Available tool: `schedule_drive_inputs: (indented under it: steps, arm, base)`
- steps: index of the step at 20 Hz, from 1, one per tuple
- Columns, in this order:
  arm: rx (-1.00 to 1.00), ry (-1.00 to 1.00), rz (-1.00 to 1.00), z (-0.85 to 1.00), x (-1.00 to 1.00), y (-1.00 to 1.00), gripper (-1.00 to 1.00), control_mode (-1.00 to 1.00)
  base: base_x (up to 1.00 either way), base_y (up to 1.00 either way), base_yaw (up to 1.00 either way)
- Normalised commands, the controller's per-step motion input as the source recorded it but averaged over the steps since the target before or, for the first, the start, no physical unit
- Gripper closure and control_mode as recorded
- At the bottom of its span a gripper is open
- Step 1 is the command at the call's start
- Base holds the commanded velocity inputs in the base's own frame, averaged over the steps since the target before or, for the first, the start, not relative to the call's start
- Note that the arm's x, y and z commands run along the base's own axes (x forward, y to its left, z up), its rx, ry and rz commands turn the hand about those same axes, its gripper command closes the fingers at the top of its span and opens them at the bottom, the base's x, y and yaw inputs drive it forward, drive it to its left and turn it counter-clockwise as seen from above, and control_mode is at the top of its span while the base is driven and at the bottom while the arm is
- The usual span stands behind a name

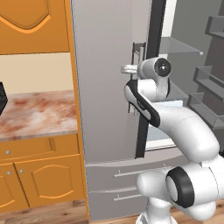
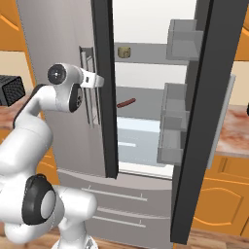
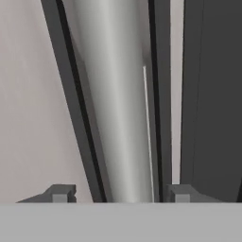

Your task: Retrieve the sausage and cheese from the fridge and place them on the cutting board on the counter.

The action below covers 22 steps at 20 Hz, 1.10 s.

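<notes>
Your end effector (image 3: 116, 194) straddles the left fridge door handle (image 3: 116, 118), fingers part-open, not yet clamped. Centre the bar before closing. The sausage (image 2: 126, 103) lies on the shelf right of that handle.

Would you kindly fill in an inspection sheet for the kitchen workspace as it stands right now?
Surface: reddish-pink marbled stone counter over orange wooden cabinets; no cutting board seen.
Job's things: tall grey stainless fridge, right door swung open, left door shut; short dark red-brown sausage on a glass shelf; small pale tan cheese chunk on the shelf above.
Clutter: black boxy appliance on the counter, left of the fridge.
Grippers: two-finger gripper at the left door's vertical bar handle, fingers either side of it; contact cannot be judged.
Cables: nothing seen.
Surroundings: wooden floor, orange upper cabinet.
</notes>
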Motion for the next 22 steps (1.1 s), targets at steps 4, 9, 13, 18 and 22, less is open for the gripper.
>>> schedule_drive_inputs:
  steps: [4, 9, 13, 18, 22]
  arm:
    - [0.0, 0.0, -0.05, 0.0, -0.21, 0.0, 1.0, -1.0]
    - [0.0, 0.0, -0.4, 0.01, -0.95, 0.17, 1.0, -1.0]
    - [-0.01, 0.0, -0.4, 0.0, -0.96, 0.5, 1.0, -1.0]
    - [-0.04, -0.04, -0.38, 0.0, -1.0, 0.83, 1.0, -1.0]
    - [-0.05, -0.09, -0.37, 0.0, -1.0, 0.82, 1.0, -1.0]
  base:
    - [0.0, 0.0, 0.0]
    - [0.0, 0.0, 0.0]
    - [0.0, 0.0, 0.0]
    - [0.0, 0.0, 0.0]
    - [0.0, 0.0, 0.0]
